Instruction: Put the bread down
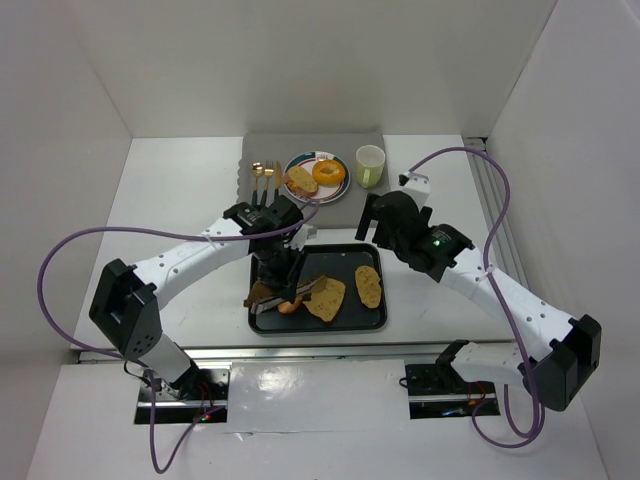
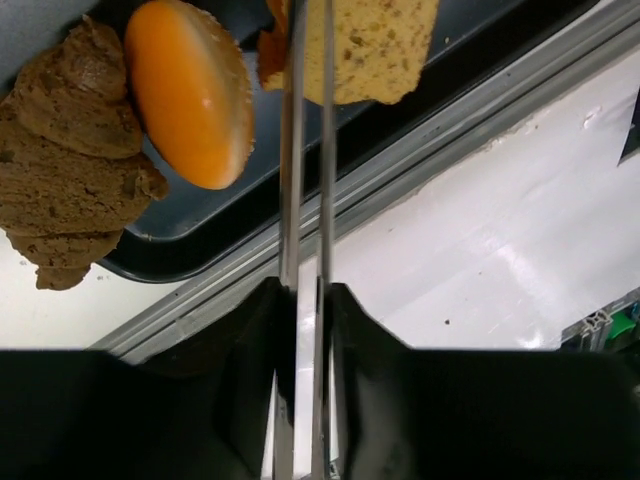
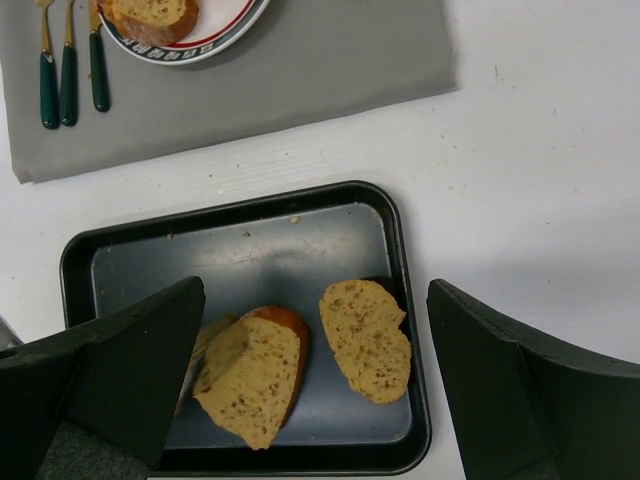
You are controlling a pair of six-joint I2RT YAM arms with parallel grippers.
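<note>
My left gripper (image 1: 276,262) is shut on a pair of metal tongs (image 2: 307,150) over the left part of the black tray (image 1: 340,255). The tong blades lie close together and reach the edge of a seeded bread slice (image 2: 375,45); their tips are out of view. That slice (image 1: 325,298) rests next to an orange bun (image 2: 190,95) beside a brown croissant (image 2: 70,170). A second slice (image 3: 366,340) lies flat at the tray's right. My right gripper (image 3: 315,385) is open and empty, above the tray's right side (image 1: 388,222).
A grey mat (image 1: 350,205) behind the tray holds a plate (image 1: 340,184) with a bread slice and a ring-shaped bun, gold cutlery (image 1: 262,175) and a pale cup (image 1: 370,165). A metal rail (image 2: 420,160) runs along the table's near edge.
</note>
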